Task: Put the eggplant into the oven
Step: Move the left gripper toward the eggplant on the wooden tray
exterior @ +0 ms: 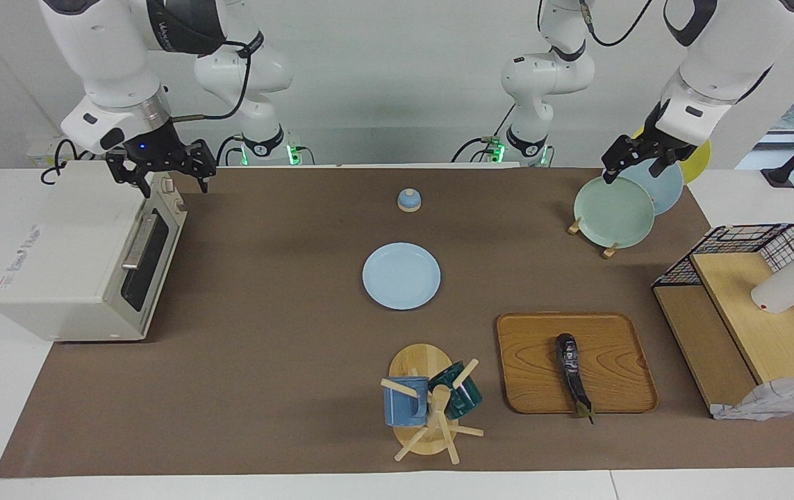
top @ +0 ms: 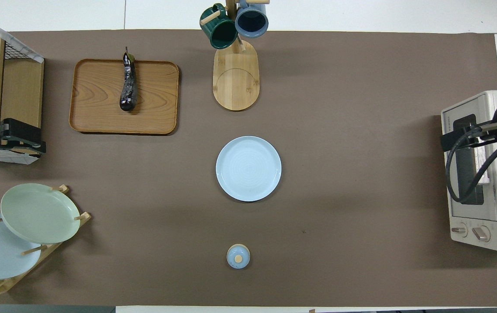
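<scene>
Slender, glossy dark purple eggplant lying on the rounded wooden tray, stem tip poking past the tray's edge farthest from the robots. Probably light, stiff, slippery-skinned; best pinched across the thicker middle. Boxy off-white toaster oven well apart from the tray, door shut. Right gripper spread wide above the oven; left gripper wide and empty, high between the pale green plate and the wooden shelf.
</scene>
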`<state>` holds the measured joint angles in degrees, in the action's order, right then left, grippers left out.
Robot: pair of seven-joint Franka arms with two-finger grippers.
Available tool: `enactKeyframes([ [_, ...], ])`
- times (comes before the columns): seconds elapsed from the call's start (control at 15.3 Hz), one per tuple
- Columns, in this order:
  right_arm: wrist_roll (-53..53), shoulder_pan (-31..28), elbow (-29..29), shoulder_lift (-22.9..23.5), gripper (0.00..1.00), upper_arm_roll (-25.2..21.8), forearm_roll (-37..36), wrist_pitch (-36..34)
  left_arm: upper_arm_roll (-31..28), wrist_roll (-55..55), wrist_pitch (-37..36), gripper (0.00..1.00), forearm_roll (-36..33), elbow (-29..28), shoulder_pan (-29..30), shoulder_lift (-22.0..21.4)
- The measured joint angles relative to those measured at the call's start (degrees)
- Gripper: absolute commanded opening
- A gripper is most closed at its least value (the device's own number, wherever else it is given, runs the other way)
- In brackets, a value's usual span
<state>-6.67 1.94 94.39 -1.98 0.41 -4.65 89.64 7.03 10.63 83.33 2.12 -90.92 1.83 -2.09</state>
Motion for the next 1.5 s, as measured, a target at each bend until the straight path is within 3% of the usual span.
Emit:
enactKeyframes([
  [0.65, 0.0, 0.0, 0.0, 0.0, 1.00, 0.0, 0.0, 0.0, 0.1, 2.9, 1.1, 1.00, 0.7, 0.5, 0.0, 0.0],
  [0.78, 0.0, 0.0, 0.0, 0.0, 0.38, 0.0, 0.0, 0.1, 0.2, 3.5, 2.0, 1.00, 0.7, 0.3, 0.0, 0.0],
  [0.85, -0.1, -0.1, 0.1, 0.0, 0.13, 0.0, 0.0, 0.5, 0.2, 3.6, 3.4, 1.00, 0.8, 0.1, 0.0, 0.0],
  [0.92, -0.4, -0.1, 0.3, 0.0, 0.00, -0.1, 0.0, 1.0, 0.2, 3.6, 5.2, 1.00, 0.8, -0.3, 0.0, 0.0],
  [1.18, -3.9, -2.5, 4.2, -0.8, 0.00, -0.4, 0.0, 5.0, 0.5, 4.0, 10.2, 1.00, 1.7, -2.4, 0.0, 0.0],
  [1.5, -5.0, -7.0, 15.9, -3.9, 0.00, -0.9, -0.1, 17.0, 0.5, 4.4, 16.8, 1.00, 3.8, -3.5, 0.0, 3.2],
])
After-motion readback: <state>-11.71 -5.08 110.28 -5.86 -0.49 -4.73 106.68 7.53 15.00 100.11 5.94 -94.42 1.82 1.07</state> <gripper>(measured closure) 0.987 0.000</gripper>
